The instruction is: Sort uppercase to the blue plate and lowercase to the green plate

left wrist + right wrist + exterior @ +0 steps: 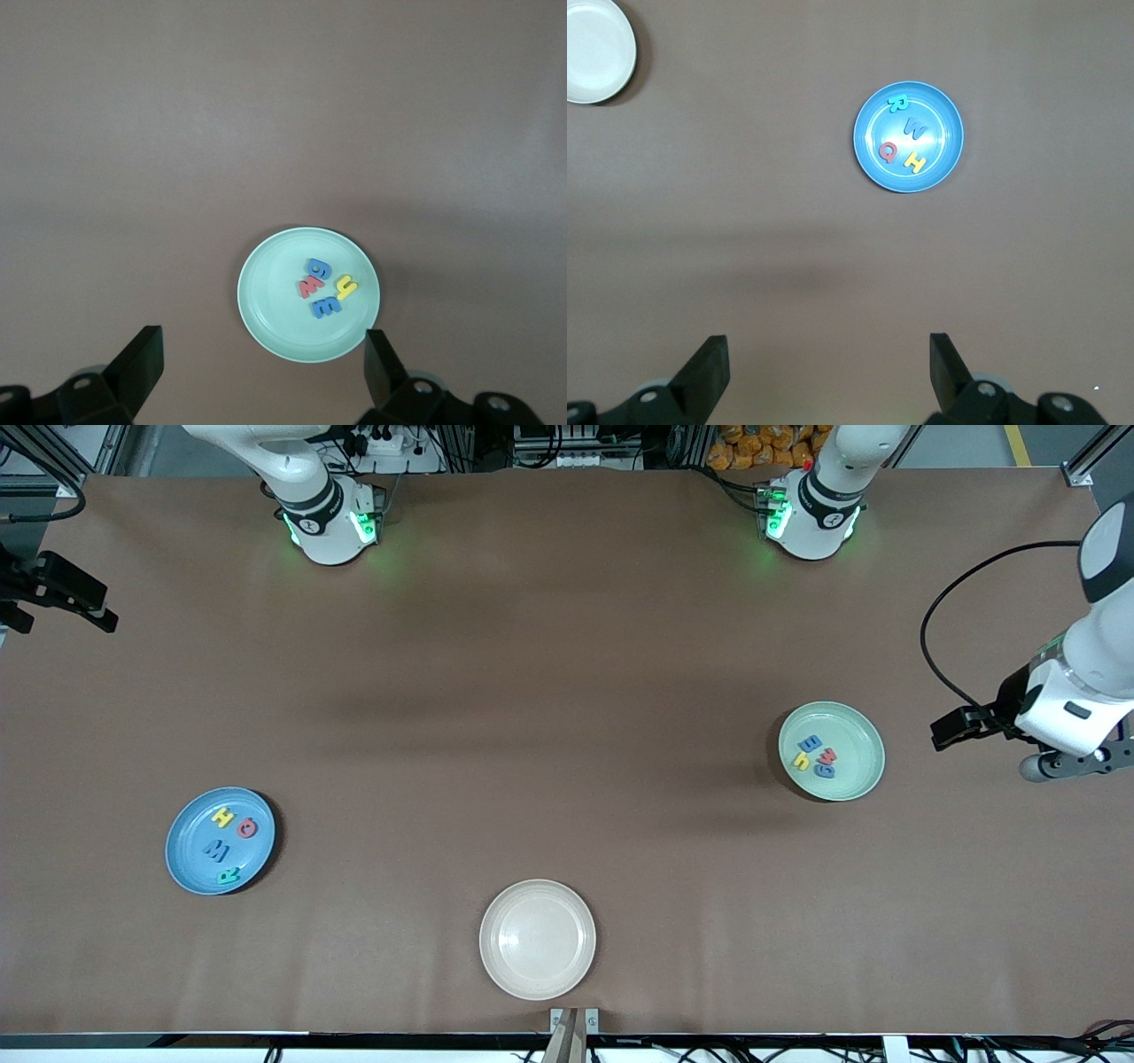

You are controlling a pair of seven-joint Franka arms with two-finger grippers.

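Front view: a brown worktop carries three plates, largest things first. The cream-white plate, the landmark here, sits nearest the front camera at mid-worktop and holds nothing. The blue plate lies toward the right arm's end from it and slightly farther from the camera; the green plate lies toward the left arm's end from it, farther from the camera again.

The left claw hangs at the left arm's end of the worktop, just beside the green plate, well apart from the cream-white plate. In the left wrist view its fingers stand wide apart with nothing between them. The right claw, seen in the right wrist view, is also spread wide and grips nothing, over bare worktop with the blue plate ahead.

On the blue plate lie the uppercase letters: yellow H, red Q, blue M and teal-green R, spaced apart. On the green plate the lowercase letters cluster close together: blue m, red w, yellow h and blue g.
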